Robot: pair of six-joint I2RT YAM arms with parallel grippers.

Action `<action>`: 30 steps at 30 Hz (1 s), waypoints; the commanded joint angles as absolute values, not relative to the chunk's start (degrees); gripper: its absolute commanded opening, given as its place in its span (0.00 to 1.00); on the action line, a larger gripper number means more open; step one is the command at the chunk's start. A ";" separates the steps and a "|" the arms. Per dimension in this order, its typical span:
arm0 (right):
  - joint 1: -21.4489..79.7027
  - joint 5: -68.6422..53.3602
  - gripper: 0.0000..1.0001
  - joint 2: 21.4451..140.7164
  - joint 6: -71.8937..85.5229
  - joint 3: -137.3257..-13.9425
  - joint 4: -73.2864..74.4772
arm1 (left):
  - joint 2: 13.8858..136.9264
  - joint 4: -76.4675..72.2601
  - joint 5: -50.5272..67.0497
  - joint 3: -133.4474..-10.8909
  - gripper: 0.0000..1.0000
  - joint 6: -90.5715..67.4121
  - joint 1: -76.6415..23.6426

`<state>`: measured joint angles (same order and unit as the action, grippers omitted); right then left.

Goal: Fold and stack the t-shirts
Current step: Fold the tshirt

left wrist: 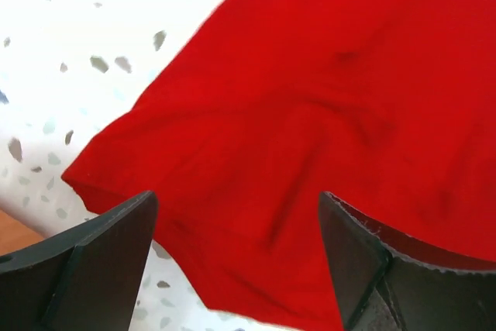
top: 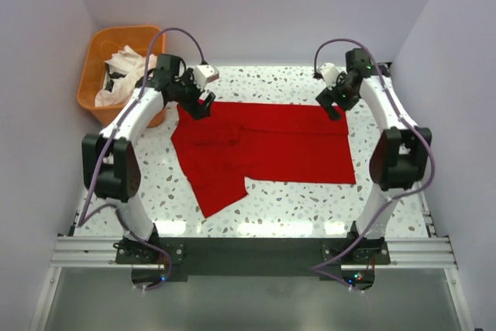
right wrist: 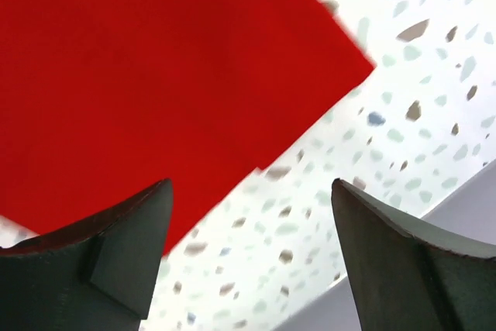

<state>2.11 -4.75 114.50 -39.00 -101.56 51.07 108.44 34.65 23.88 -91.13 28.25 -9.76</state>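
The red t-shirt (top: 263, 145) lies partly folded on the speckled table, a sleeve pointing toward the near left. White t-shirts (top: 124, 71) are bunched in the orange basket (top: 93, 91). My left gripper (top: 200, 105) is open and empty just above the shirt's far left corner; in the left wrist view the red cloth (left wrist: 310, 114) fills the space between its fingers (left wrist: 101, 261). My right gripper (top: 335, 106) is open and empty above the shirt's far right corner (right wrist: 155, 75), with bare table between its fingers (right wrist: 124, 253).
The orange basket stands at the table's far left corner, close behind the left arm. Pale walls enclose the table on three sides. The speckled tabletop (top: 294, 199) shows in front of the shirt, down to the black rail at the arm bases.
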 commanded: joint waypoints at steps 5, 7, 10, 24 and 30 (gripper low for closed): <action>1.93 -14.59 0.75 95.37 -59.58 -79.95 66.09 | 90.36 48.86 37.97 -69.82 0.85 47.09 -9.58; 1.93 -12.49 0.66 91.59 -62.12 -74.99 65.31 | 86.76 49.57 37.97 -65.51 0.84 48.34 -9.93; 1.93 -9.51 0.56 87.03 -63.80 -66.55 61.64 | 83.33 49.22 37.18 -61.45 0.82 48.34 -10.28; 2.11 -2.02 0.44 84.81 -66.89 -49.13 47.65 | 80.86 46.85 34.54 -56.78 0.80 47.37 -13.53; 2.02 -1.06 0.44 84.64 -66.09 -48.87 45.09 | 80.77 46.76 33.49 -56.43 0.80 47.72 -14.59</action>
